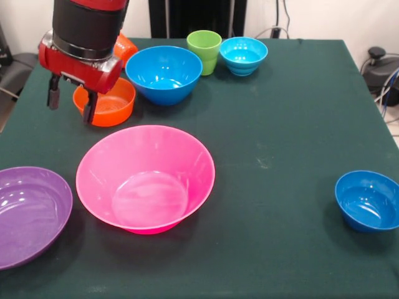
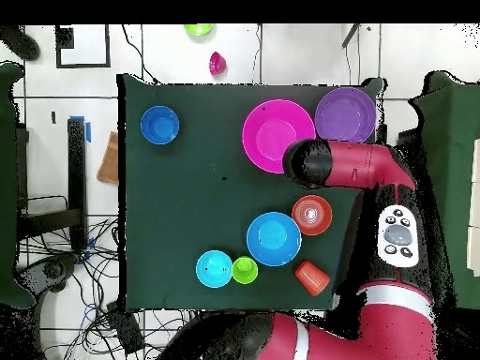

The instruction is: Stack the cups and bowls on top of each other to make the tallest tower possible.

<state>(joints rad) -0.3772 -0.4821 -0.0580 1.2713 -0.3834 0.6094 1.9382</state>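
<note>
- Bowls and cups all look like thin glossy plastic: light, stiff, slick, unlikely to break. My judgement is that a pinch over the rim wall suits each one best, since the smooth curved sides give little else to hold.
- Gripper (image 1: 72, 99) hangs open and empty, its 2 fingers spread, just above the left edge of the small orange bowl (image 1: 107, 103) at the far left of the front view.
- Huge pink bowl (image 1: 145, 177) sits near the middle front, with the large purple bowl (image 1: 28, 212) just left of it, apart from it.
- Medium blue bowl (image 1: 164, 73) stands behind the pink one; the lime green cup (image 1: 204, 51) and small cyan bowl (image 1: 243, 55) sit close together at the far edge.
- Small dark blue bowl (image 1: 368, 200) sits alone, near right, well apart from the rest.
- Orange cup (image 2: 311, 277) shows in the overhead view, apparently on its side; in the front view the arm mostly hides it.
- Every container looks empty, and nothing is stacked yet, so no tower exists.
</note>
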